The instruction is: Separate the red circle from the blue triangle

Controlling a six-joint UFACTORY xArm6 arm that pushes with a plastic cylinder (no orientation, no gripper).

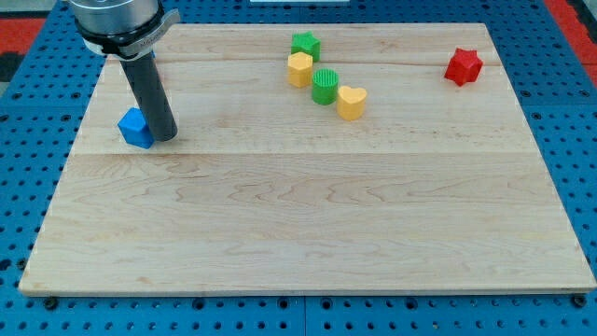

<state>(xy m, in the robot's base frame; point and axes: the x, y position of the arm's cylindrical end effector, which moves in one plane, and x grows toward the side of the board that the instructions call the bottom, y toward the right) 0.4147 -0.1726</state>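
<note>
My tip (pixel 165 138) rests on the wooden board (pixel 298 233) near its left edge. It touches the right side of a blue block (pixel 136 128), which looks like the blue triangle. No red circle shows clearly; the rod and the arm above it may hide it.
A cluster sits at the view's top centre: a green star (pixel 304 44), a yellow hexagon (pixel 299 68), a green circle (pixel 325 85) and a yellow heart (pixel 351 102). A red star (pixel 463 66) lies at the top right.
</note>
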